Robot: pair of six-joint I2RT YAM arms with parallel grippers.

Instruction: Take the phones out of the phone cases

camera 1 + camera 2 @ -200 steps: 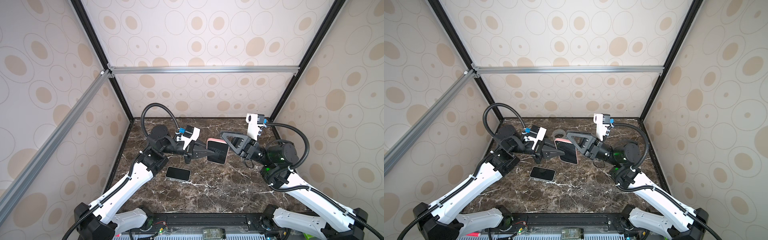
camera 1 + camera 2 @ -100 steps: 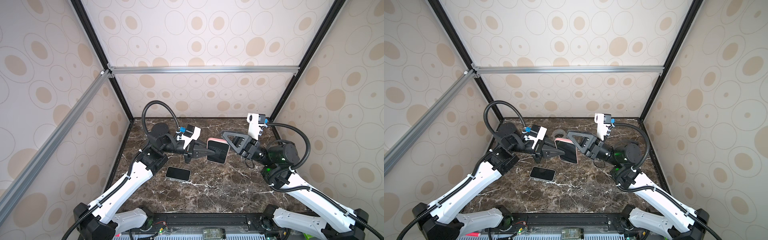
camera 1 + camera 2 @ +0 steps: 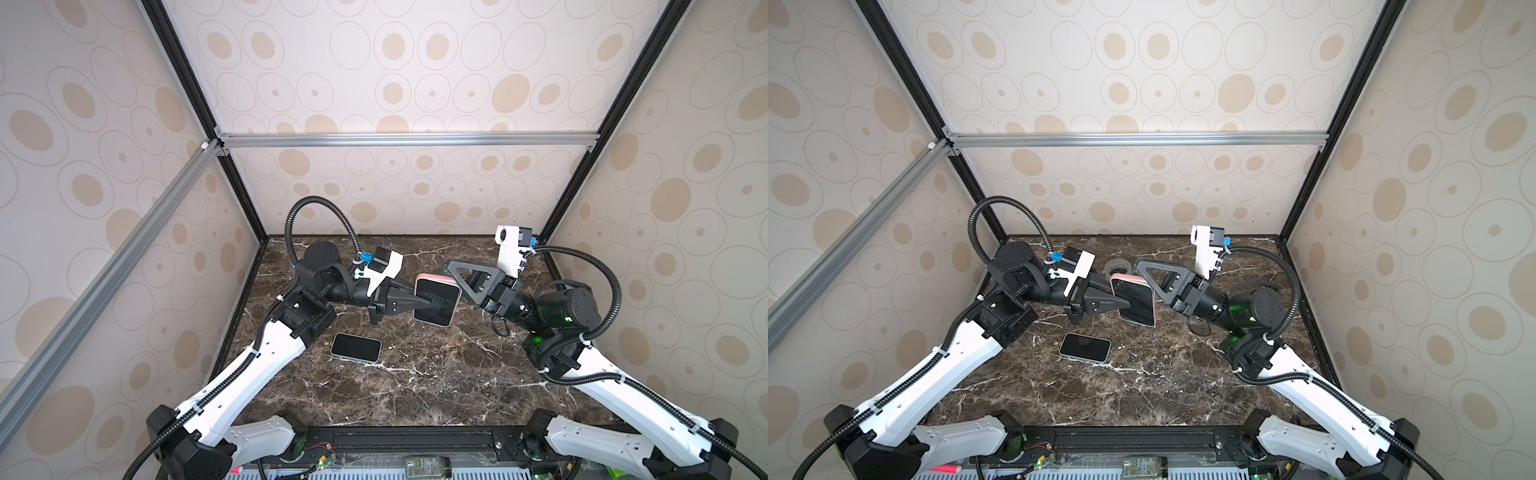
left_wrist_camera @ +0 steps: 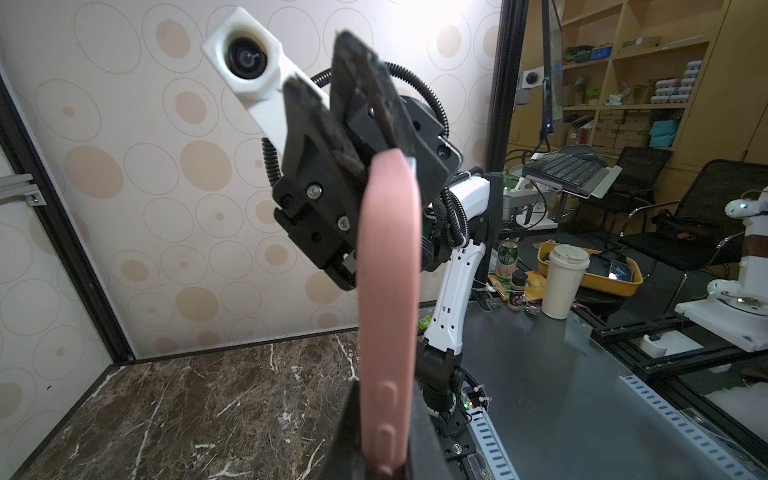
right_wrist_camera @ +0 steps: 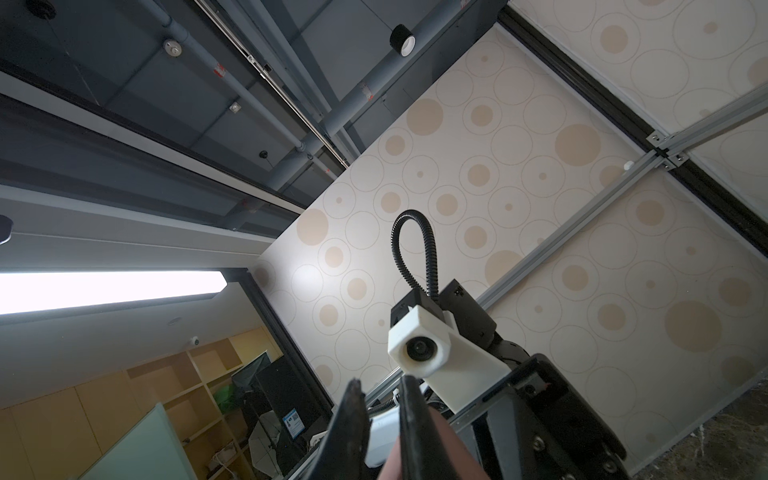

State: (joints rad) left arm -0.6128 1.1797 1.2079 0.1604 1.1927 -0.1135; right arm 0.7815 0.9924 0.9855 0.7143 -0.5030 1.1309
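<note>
A pink phone case (image 3: 434,277) (image 3: 1129,277) hangs tilted above the marble table (image 3: 415,395), at mid-height between both arms. The phone (image 3: 445,296) sits in it, dark glossy screen facing the front. My left gripper (image 3: 428,301) (image 4: 384,415) is shut on the case's left end, one finger across the screen. In the left wrist view the case (image 4: 388,270) shows edge-on with its side buttons. My right gripper (image 3: 451,268) (image 5: 380,384) is closed narrowly on the case's far right corner. A thin silver edge (image 4: 411,162) peeks out there.
A second dark-screened phone with a pale rim (image 3: 356,347) (image 3: 1084,346) lies flat on the table below the left gripper. A grey tape roll (image 3: 1115,266) sits near the back wall. Patterned walls close in the back and both sides.
The right gripper's fingers have closed a little on the case's corner. The case and the left gripper stay almost where they were.
</note>
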